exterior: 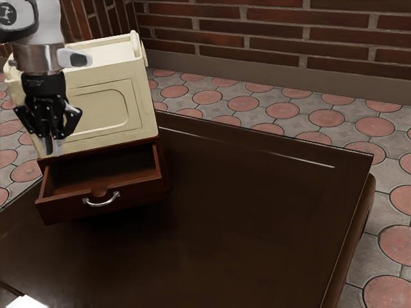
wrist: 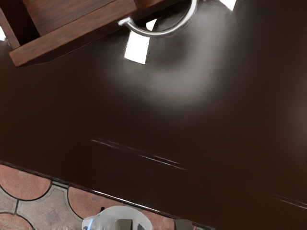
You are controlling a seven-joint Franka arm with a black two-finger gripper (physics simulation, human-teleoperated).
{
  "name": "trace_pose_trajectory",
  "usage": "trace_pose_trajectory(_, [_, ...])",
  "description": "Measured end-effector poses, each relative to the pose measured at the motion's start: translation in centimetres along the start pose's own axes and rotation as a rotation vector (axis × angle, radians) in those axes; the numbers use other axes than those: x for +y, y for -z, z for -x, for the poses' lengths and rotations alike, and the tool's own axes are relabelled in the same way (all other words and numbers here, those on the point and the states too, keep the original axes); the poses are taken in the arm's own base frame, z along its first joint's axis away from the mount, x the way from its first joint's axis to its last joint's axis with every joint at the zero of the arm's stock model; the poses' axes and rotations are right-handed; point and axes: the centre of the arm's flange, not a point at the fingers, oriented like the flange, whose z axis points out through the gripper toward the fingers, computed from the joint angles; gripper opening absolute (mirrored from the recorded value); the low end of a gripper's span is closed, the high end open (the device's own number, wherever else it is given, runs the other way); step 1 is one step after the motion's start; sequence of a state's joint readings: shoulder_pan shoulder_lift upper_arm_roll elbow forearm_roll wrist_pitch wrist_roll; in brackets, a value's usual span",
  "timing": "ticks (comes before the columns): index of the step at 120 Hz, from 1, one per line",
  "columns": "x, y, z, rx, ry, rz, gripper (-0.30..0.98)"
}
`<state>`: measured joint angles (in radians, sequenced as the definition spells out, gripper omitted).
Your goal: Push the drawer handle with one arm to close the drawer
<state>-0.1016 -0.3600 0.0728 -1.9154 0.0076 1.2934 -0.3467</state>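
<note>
My gripper (exterior: 52, 151) points down in front of the cream upper part of the cabinet, above and to one side of the open drawer in the exterior view. The reddish-brown drawer (exterior: 122, 190) stands pulled out, with its curved silver handle (exterior: 101, 201) on the front panel. A visible gap separates the gripper from the handle. In the wrist view, part of the drawer (wrist: 72, 40) and the handle's arc (wrist: 165, 32) appear over the dark tabletop. Whether the gripper is open or shut is hard to make out.
The cream cabinet top (exterior: 106, 106) rises behind the drawer, close to my gripper. A dark glossy table (exterior: 250, 212) spreads toward the exterior view's right, ending at a raised-looking edge. Patterned floor tiles and a brick wall (exterior: 270, 32) lie beyond it.
</note>
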Motion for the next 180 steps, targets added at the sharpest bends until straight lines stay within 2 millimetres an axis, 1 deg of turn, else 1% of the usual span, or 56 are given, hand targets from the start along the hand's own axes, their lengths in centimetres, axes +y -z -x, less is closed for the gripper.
trace_pose_trajectory(4, [0.8, -0.6, 0.2, 0.001, 0.001, -0.001, -0.02])
trace_pose_trajectory(11, [1.5, -2.8, 1.4, 0.002, 0.011, -0.001, -0.04])
trace_pose_trajectory(24, [3.1, -6.0, 3.3, 0.025, 0.043, 0.010, -0.07])
trace_pose_trajectory(32, [4.8, -6.9, 4.3, 0.053, 0.054, 0.019, -0.08])
trace_pose_trajectory(43, [6.7, -8.3, 4.9, 0.060, 0.086, 0.041, -0.09])
trace_pose_trajectory(53, [7.4, -10.3, 4.8, 0.045, 0.132, 0.060, -0.09])
trace_pose_trajectory(59, [7.5, -11.5, 4.4, 0.041, 0.166, 0.069, -0.09])
trace_pose_trajectory(74, [6.9, -12.9, 2.3, 0.077, 0.253, 0.068, -0.10])
trace_pose_trajectory(91, [6.0, -13.9, -0.1, 0.110, 0.334, 0.049, -0.10])
trace_pose_trajectory(110, [4.9, -14.7, -2.0, 0.123, 0.413, 0.043, -0.10])
trace_pose_trajectory(133, [4.2, -16.6, -4.2, 0.144, 0.468, 0.016, -0.10])
trace_pose_trajectory(149, [3.8, -16.9, -5.3, 0.185, 0.488, 0.007, -0.10])
trace_pose_trajectory(166, [2.5, -17.3, -6.6, 0.201, 0.531, 0.006, -0.10])
trace_pose_trajectory(180, [2.4, -18.1, -7.7, 0.207, 0.545, 0.002, -0.10])
